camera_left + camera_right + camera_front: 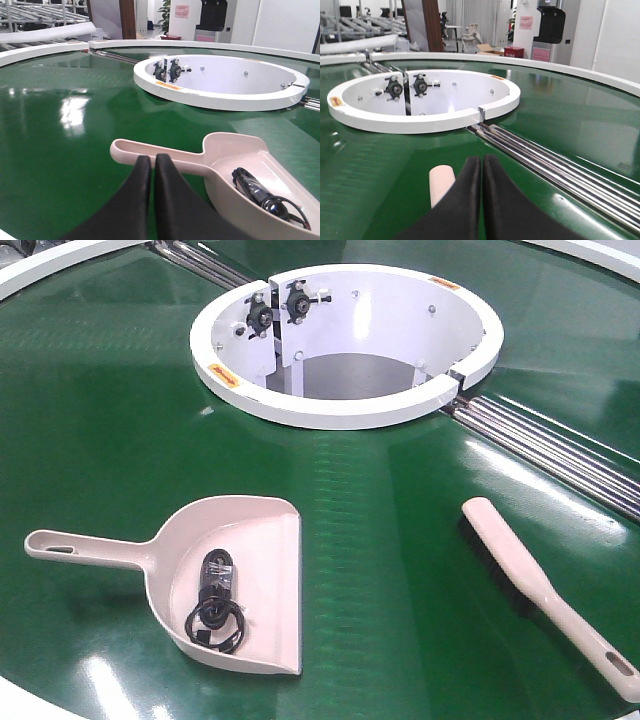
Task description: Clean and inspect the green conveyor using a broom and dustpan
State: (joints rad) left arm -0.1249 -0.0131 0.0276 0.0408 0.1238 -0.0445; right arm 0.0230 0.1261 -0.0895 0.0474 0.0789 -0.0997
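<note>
The green conveyor (400, 570) fills the front view, glossy, w/ its white ring opening (345, 410) at top centre and metal rollers (560, 445) running off to the right of it. The dustpan (235, 575) lies flat on the belt at lower left, handle pointing left, lip toward the lower right. Inside the pan sits a coiled black cable (215, 605). The broom (545, 590) lies on the belt at lower right, well apart from the pan, bristle end toward the ring, slim handle w/ hang hole toward the near right corner.

Left wrist cam: left gripper (149, 162) has its black fingers pressed together, nothing between them, tips just in front of the dustpan handle (160, 155), prob. above it rather than touching.

Right wrist cam: right gripper (481, 162) likewise closed on nothing, w/ the broom's beige end (441, 185) just left of its tips.
</note>
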